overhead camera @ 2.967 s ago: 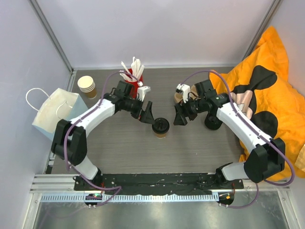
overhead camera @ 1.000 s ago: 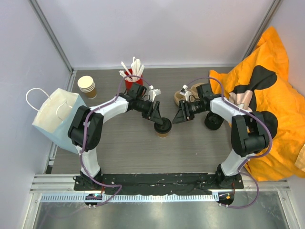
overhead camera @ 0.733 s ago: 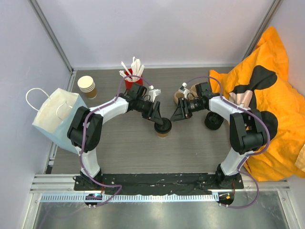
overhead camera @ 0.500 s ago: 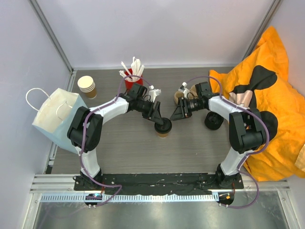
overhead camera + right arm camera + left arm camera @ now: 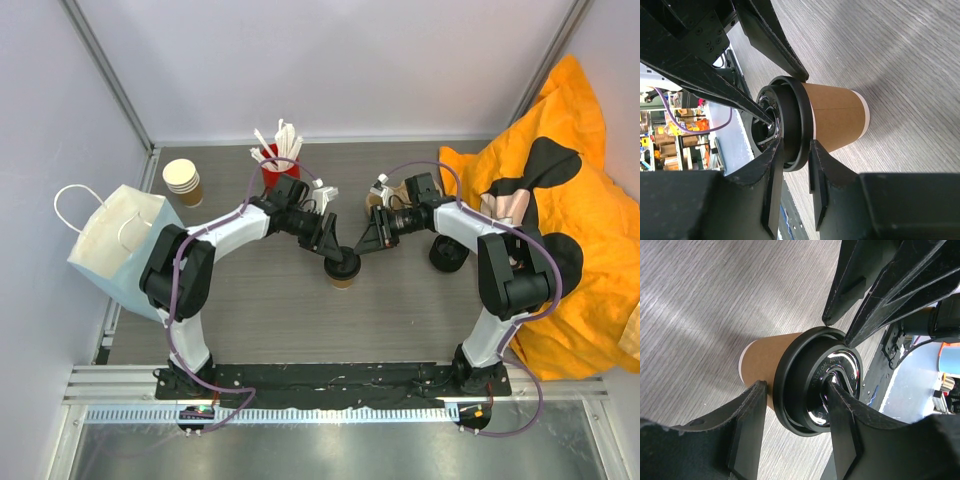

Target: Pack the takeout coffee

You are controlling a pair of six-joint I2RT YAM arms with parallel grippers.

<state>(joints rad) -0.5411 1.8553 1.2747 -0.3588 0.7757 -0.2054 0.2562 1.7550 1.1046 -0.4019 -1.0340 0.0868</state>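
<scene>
The takeout coffee (image 5: 341,270) stands upright mid-table, a tan paper cup (image 5: 762,367) capped by a black lid (image 5: 812,382). My left gripper (image 5: 331,246) reaches it from the left and is closed on the lid's rim. One of its fingers (image 5: 845,425) rests on the lid's top, and the other sits beside the cup wall under the rim. My right gripper (image 5: 367,243) comes in from the right. In the right wrist view this gripper (image 5: 795,145) is part open around the lid's rim, with one finger above the rim and one below.
A red cup of white sticks (image 5: 277,158) stands behind the left arm. A stack of paper cups (image 5: 183,181) and a white paper bag (image 5: 118,240) are at the left. A tan cup (image 5: 376,203), black lids (image 5: 447,256) and an orange cloth (image 5: 565,190) are at the right.
The right gripper has slid left onto the cup's lid and narrowed its jaws around the rim. The left gripper, which reached the lid earlier, came down and to the right to get there.
</scene>
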